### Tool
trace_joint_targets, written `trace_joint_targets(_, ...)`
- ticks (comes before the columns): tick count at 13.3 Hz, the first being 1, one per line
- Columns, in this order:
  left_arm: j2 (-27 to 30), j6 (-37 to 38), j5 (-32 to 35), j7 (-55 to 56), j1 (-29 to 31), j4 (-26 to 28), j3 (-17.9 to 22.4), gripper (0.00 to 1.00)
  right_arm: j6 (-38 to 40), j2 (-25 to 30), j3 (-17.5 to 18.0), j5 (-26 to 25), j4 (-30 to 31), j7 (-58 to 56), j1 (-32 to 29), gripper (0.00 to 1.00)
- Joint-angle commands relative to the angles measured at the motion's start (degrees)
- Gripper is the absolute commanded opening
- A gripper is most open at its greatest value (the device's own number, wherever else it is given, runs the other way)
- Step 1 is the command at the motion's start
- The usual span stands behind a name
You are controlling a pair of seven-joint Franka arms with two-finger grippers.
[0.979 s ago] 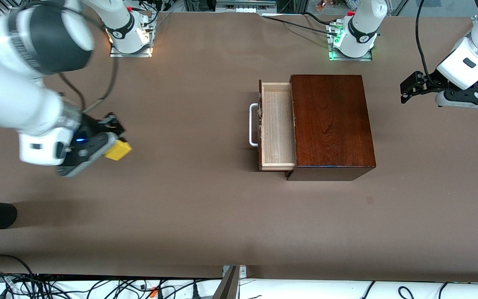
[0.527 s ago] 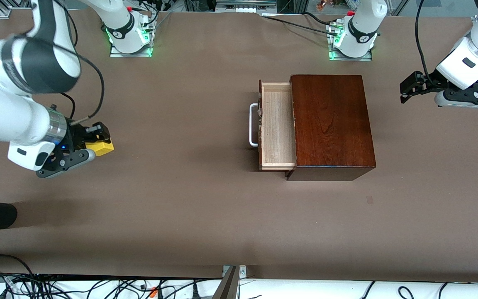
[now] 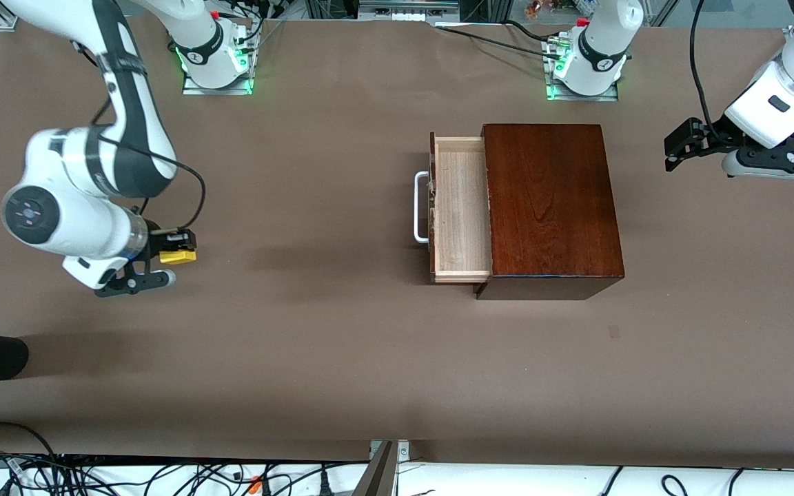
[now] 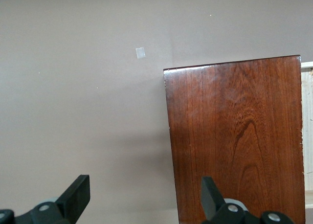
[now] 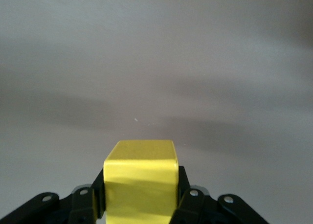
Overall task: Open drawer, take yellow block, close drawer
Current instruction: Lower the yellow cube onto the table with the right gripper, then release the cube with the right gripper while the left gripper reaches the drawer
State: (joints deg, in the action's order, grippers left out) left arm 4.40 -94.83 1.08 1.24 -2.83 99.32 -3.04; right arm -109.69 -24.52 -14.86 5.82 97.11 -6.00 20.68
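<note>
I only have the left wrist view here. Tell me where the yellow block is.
Observer: The yellow block is clamped in the right hand, over bare table toward the right arm's end.
Operator: Report the drawer's state.
Observer: The drawer is pulled out of the wooden box, and its pale tray shows nothing inside.
Operator: Say where my left hand sits.
Observer: The left hand hangs open in the air, over the table at the left arm's end, off to the side of the box, holding nothing.
</note>
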Motion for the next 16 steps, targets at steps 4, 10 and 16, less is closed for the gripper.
trace_joint_targets(4,-4.22,2.54,-0.46,-0.44,-1.04,-1.93,-2.67,1.00,-8.60,-7.28,0.62,-0.81,0.80,5.03,-0.38,0.02)
trace_joint_targets(10,-13.97,2.72,-4.77,-9.13,-7.96,-6.14,-5.57,1.00,-14.23,-10.72,0.62,-0.11,2.37,7.05,-0.46,0.18)
trace_joint_targets(16,-25.75,-2.70,-11.09,-21.00,-20.97,-15.38,-6.45,1.00,-14.94,-10.63,0.71,-0.02,3.70,6.96,-0.47,0.29)
